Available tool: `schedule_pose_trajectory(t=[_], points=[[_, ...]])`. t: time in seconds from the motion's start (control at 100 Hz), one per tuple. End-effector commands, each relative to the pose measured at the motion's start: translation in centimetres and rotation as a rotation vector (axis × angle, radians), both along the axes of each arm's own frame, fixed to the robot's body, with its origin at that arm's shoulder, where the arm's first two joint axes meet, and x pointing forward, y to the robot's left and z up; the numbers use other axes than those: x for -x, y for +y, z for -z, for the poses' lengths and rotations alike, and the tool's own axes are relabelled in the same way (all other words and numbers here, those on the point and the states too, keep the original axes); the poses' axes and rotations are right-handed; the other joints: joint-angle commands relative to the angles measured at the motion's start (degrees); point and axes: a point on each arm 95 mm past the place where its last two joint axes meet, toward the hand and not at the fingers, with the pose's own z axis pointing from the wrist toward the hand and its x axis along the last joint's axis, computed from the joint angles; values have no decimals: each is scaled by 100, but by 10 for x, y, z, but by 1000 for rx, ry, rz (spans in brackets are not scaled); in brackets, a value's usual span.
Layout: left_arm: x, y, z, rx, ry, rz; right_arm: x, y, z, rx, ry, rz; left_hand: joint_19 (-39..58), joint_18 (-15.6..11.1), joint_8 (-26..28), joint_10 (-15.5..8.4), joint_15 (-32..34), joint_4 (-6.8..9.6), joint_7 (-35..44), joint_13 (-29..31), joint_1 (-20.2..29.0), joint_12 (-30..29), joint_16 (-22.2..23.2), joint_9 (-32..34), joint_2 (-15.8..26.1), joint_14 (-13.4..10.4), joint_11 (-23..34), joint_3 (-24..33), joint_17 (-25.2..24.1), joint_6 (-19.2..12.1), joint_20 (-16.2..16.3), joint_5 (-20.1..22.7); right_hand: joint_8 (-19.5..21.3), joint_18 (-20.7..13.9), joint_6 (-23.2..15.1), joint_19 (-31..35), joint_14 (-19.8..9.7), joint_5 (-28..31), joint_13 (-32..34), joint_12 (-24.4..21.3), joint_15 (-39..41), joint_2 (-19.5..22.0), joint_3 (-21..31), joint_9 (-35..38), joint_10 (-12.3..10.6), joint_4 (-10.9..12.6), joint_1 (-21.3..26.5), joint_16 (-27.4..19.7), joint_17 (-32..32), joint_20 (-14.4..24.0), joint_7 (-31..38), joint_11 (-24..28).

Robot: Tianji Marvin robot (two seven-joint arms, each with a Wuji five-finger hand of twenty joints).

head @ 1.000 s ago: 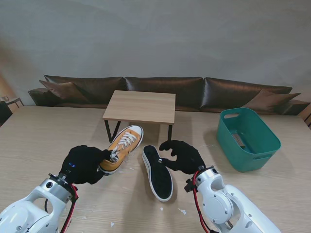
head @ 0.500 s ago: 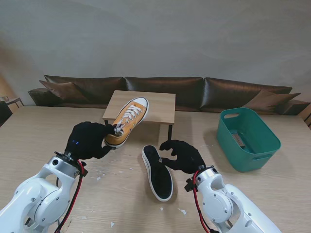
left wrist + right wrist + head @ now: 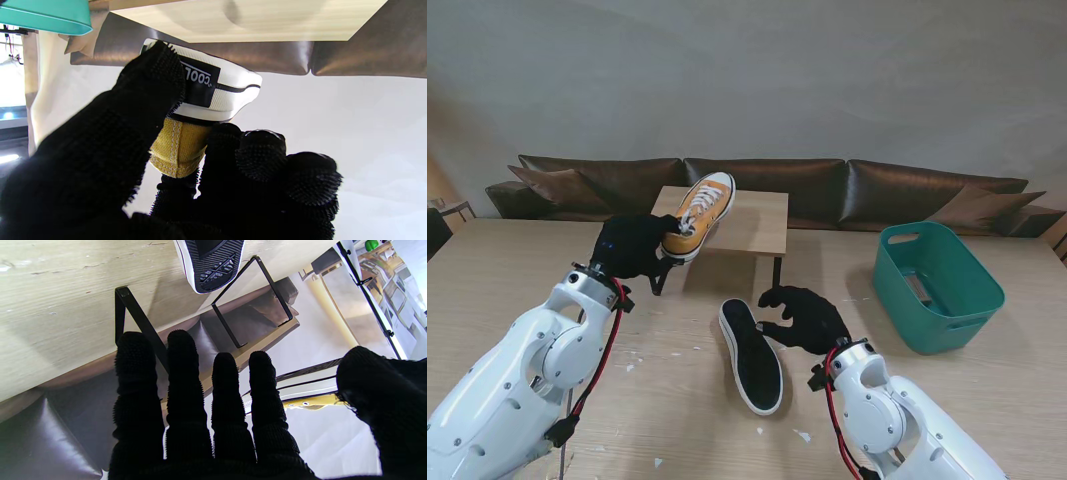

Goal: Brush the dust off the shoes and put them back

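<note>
A yellow canvas sneaker with white laces and a white sole is held up in the air by my left hand, over the near-left part of the small wooden rack. The left wrist view shows its white heel pinched between my thumb and fingers. The second shoe lies sole-up on the table, black sole with a white rim; its heel appears in the right wrist view. My right hand hovers just right of that shoe, fingers spread and holding nothing.
A teal plastic basket stands on the table at the right. The rack stands on black metal legs. A dark brown leather sofa runs behind the table. Small white specks lie on the tabletop near me.
My left hand has lifted the yellow sneaker off the table and carried it up and away from me, to rack height. The sole-up shoe and my right hand have stayed put.
</note>
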Motion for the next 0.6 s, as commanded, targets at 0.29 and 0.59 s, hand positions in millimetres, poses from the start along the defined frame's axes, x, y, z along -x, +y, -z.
schedule_pose_trajectory(t=[0.29,0.59], points=[[-38,-8,-3,12,-19,-51,0,1,2,-3,21,-5,-9,76,904,-443,-82,195,3990,264,883,193,93,208,798,-230,-17,393,-20,947,46,885,-26,120,12,-55,68,-221,-2,7,62,183,-86,-72,85,145,-21,27,-2230,4,49,28],[-67,3,12,42,28,-93,1,2,4,-2,31,-13,-45,81,940,-325,-103,169,3936,82,1009,212,121,89,934,-104,-88,164,-215,1073,58,789,-28,113,18,-52,66,-239,-4,8,65,204,-90,-75,78,148,-23,28,-2231,6,49,32]])
